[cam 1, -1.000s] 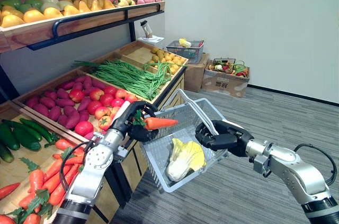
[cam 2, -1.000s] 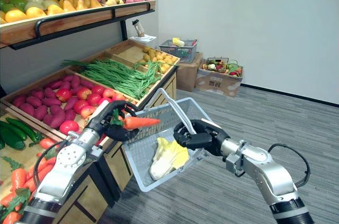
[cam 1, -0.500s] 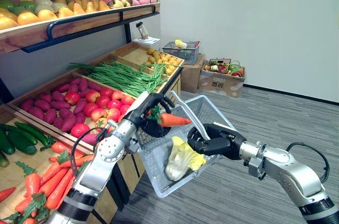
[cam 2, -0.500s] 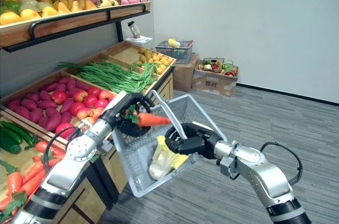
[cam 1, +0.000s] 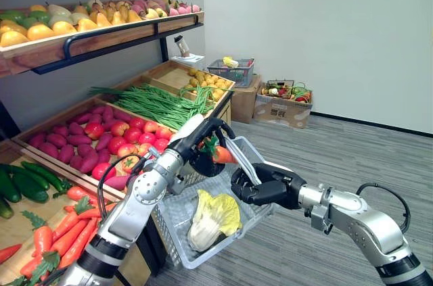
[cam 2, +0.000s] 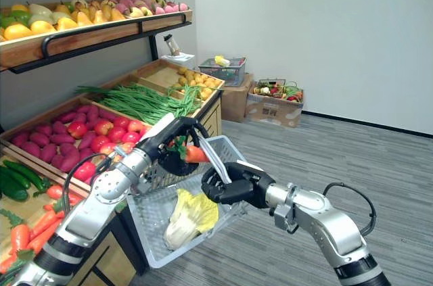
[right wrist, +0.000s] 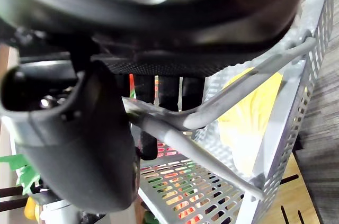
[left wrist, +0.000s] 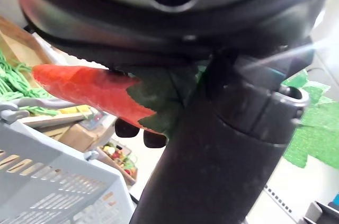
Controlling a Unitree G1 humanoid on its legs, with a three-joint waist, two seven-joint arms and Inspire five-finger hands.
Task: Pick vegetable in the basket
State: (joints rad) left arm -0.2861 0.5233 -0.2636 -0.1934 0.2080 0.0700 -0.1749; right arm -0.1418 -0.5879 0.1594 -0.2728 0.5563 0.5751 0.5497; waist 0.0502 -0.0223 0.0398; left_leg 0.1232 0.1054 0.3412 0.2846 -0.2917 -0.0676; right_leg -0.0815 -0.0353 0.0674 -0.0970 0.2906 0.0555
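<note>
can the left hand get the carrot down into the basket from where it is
Probably yes. The left hand, shut on the carrot, hangs at the rim of the basket, whose top is open. The handle, gripped by the right hand, rises close beside the carrot's tip and might be brushed.

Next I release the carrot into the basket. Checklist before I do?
1. Carrot in left hand: ok, hand curled round its leafy end.
2. Basket held: ok, right hand shut on the handle.
3. Carrot over the opening: cannot tell, it hangs near the far rim.
4. Room inside: ok, bare mesh beside the cabbage.
5. Handle out of drop path: cannot tell, it runs close by the carrot tip.
</note>
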